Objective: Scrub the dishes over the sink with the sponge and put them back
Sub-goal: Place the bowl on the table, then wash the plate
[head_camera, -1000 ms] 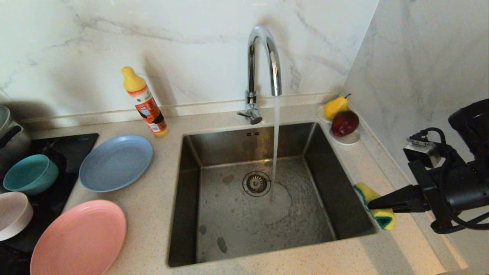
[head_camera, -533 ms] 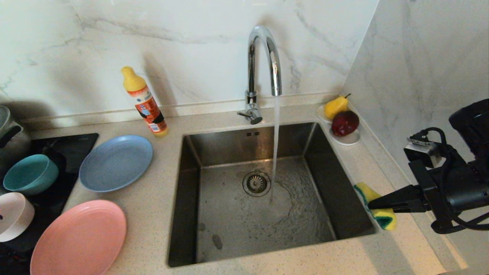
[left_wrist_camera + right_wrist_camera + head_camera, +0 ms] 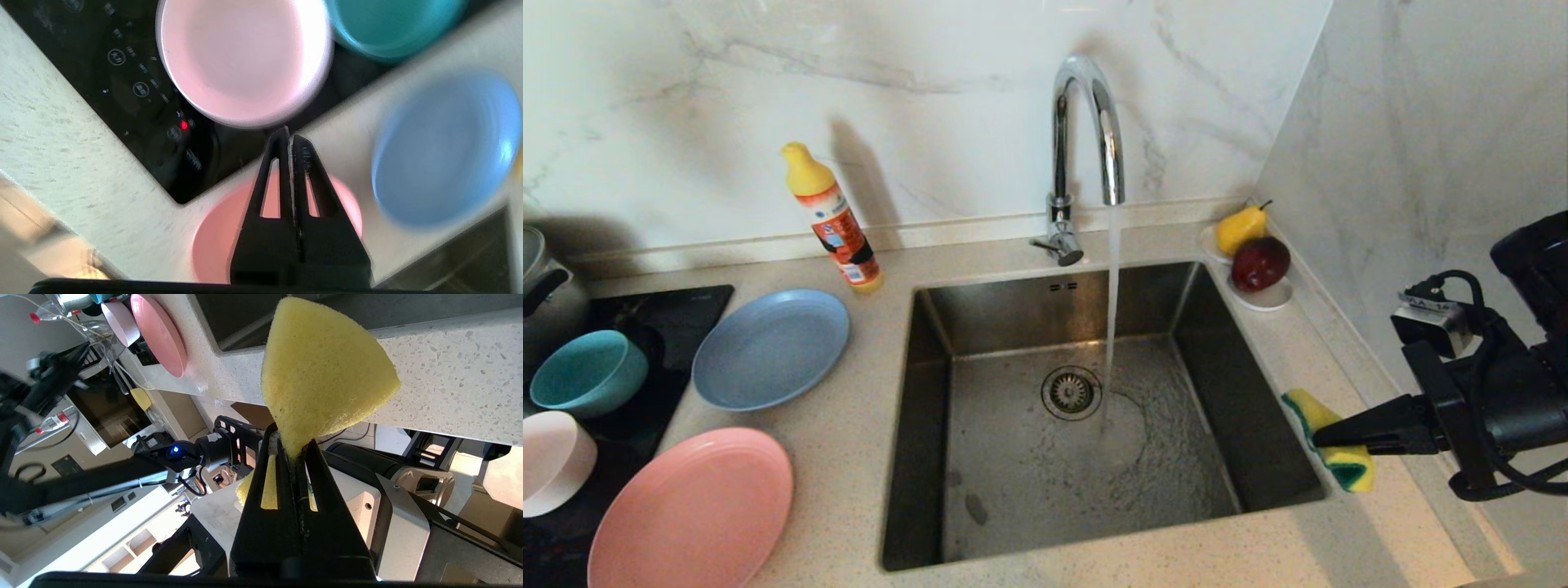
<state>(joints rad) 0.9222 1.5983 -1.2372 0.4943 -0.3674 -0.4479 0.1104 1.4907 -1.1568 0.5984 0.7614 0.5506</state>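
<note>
The sink fills the bench centre, tap water running in. At its left the salmon-pink plate and pale pink dish are cut off by the picture's edge. The right gripper pinches the sponge over the sink's right rim, hiding its waist. The left gripper, jaws pressed together and empty, appears in its wrist view and, blurred, in the right one.

Brushed steel sink, dull sheen, wet floor; chrome faucet behind it is mirror-glossy. Speckled stone-look counter around the sink, smooth. My right gripper, matte black plastic, pinches a porous, rough yellow foam sponge. Left of the sink: matte blue-grey plate, salmon-pink plate, teal bowl on glossy black glass cooktop.
</note>
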